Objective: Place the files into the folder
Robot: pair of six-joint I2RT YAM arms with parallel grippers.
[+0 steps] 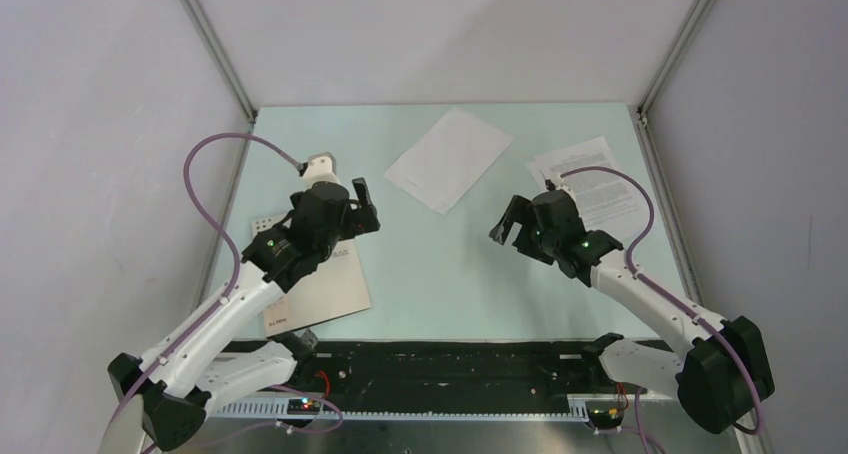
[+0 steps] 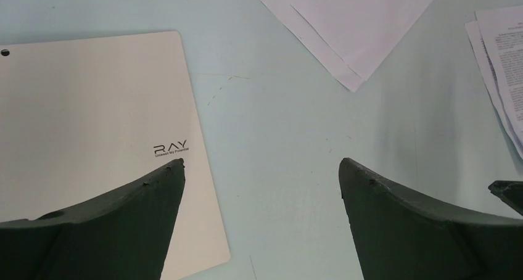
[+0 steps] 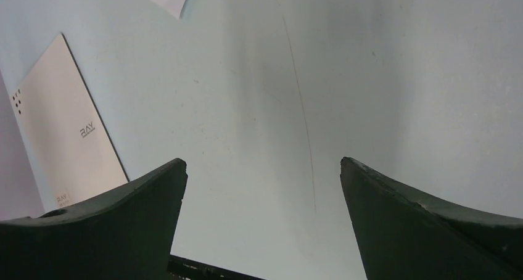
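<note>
While the folder [image 1: 335, 279] lies shut near-left, seen from above, blank sheets [image 1: 450, 159] and printed sheets [image 1: 600, 199] wait beyond; left wrist: left gripper [image 2: 260, 163] gapes empty over its edge, presumably to open it; right wrist: right gripper [image 3: 262, 163] gapes, empty, over table [image 3: 265, 76]

A pale mint-green desk [image 1: 440, 284] sits in a booth closed in by plain white panels: a back wall [image 1: 440, 34], a left wall [image 1: 90, 154] and a right wall [image 1: 770, 154]. Grey metal struts [image 1: 215, 49] run up the two far corners. A black strip [image 1: 460, 359] edges the desk's near side. The light is soft and even, the shadows faint.
</note>
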